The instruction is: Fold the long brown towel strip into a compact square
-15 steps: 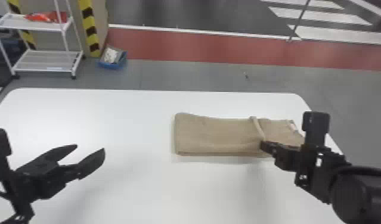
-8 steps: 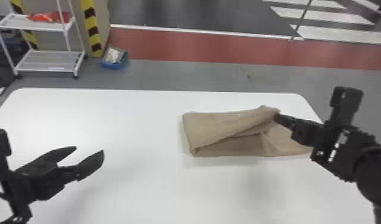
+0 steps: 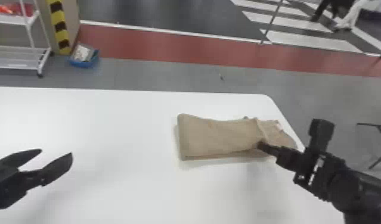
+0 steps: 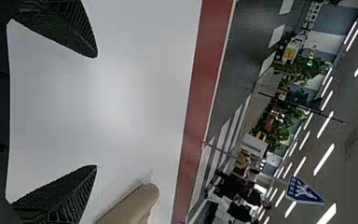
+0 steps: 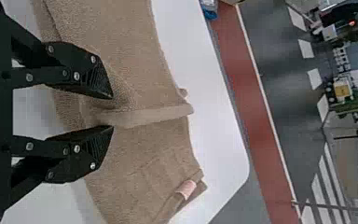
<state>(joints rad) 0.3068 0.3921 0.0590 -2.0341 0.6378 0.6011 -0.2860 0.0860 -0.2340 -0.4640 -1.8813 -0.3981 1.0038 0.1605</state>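
The brown towel [image 3: 219, 135] lies folded on the white table's right part, a raised edge crossing its upper layer. At its near edge, my right gripper [image 3: 260, 144] is low over the cloth. In the right wrist view, my right gripper [image 5: 112, 112] is opening on the towel [image 5: 121, 51], the fingers a little apart over the bunched edge; creases spread from the tips. My left gripper [image 3: 57, 151] is open and empty over the table's left side. In the left wrist view my left gripper [image 4: 97, 111] stands wide, with the towel [image 4: 133, 205] off to one side.
The white table [image 3: 115, 119] ends close beyond the towel, its rounded far right corner beside it. On the floor past the table are a white shelf cart [image 3: 16, 56] and a blue bin [image 3: 83, 56]. A dark stand [image 3: 377, 128] is at the right.
The right gripper has come from the towel's far edge back to its near edge, and the lifted upper layer now lies flatter. The head view has shifted to the right; the left gripper stays open.
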